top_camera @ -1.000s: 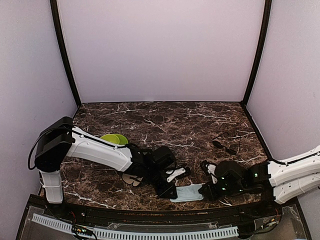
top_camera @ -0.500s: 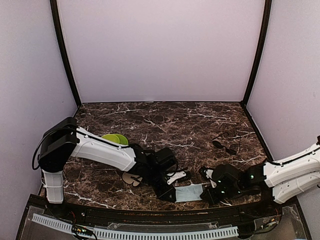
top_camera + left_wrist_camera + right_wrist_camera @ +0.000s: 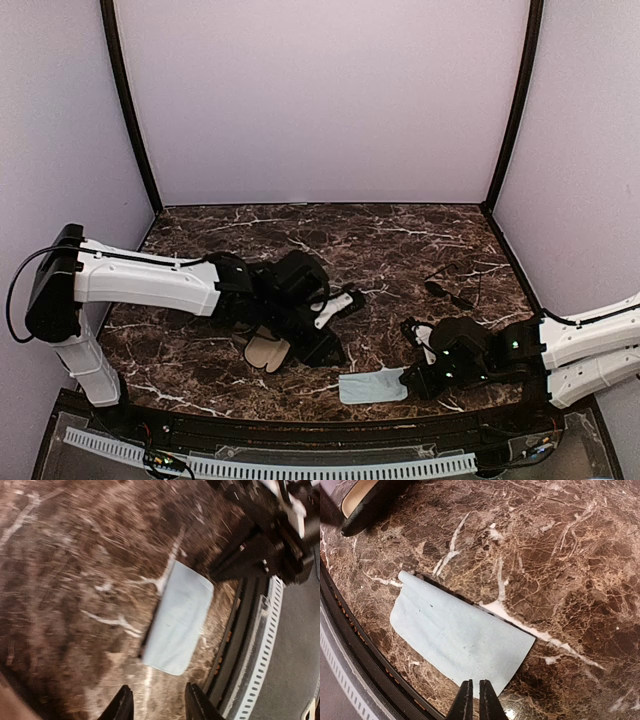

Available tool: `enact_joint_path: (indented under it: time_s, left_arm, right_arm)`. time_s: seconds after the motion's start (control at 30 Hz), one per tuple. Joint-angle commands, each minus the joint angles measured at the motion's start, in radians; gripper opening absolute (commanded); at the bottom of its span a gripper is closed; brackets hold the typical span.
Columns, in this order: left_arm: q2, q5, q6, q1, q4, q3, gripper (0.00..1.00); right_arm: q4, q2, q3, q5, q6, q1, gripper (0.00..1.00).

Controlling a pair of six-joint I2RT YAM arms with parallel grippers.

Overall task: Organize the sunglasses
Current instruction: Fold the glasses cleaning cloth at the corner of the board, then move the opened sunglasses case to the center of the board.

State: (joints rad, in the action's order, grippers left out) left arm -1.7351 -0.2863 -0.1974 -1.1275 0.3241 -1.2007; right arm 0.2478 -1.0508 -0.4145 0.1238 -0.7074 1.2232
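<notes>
One pair of sunglasses with thin black wire frames lies at the back right of the marble table. A light blue cloth lies flat by the front edge. It also shows in both wrist views, as cloth and cloth. My right gripper is shut on the cloth's right edge. My left gripper hovers open, left of and behind the cloth, with nothing between its fingers.
An open case with a beige lining lies under the left arm, and its end shows in the right wrist view. The table's black front rim runs just beyond the cloth. Purple walls close in the sides and back.
My left gripper has opened, let go of the cloth's left end and drawn back to the left and away. The cloth now lies flat. The right gripper has barely moved.
</notes>
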Motion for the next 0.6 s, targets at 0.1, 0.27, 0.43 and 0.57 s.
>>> enact_joint_path:
  time_s: [0.1, 0.27, 0.43, 0.57]
  left_arm:
    - [0.095, 0.235, -0.05, 0.166, 0.112, 0.04, 0.43]
    - [0.016, 0.205, -0.017, 0.209, 0.181, -0.015, 0.45]
    - [-0.055, 0.112, 0.014, 0.227, 0.198, -0.058, 0.45]
    - [-0.115, 0.101, 0.035, 0.227, 0.227, -0.101, 0.4]
  right_arm:
    - [-0.023, -0.022, -0.027, 0.031, 0.024, -0.006, 0.08]
    - [-0.033, -0.034, -0.025, 0.03, 0.026, -0.008, 0.08]
    - [-0.042, -0.026, -0.013, 0.029, 0.023, -0.01, 0.08]
    - [-0.05, -0.019, -0.005, 0.029, 0.019, -0.01, 0.08]
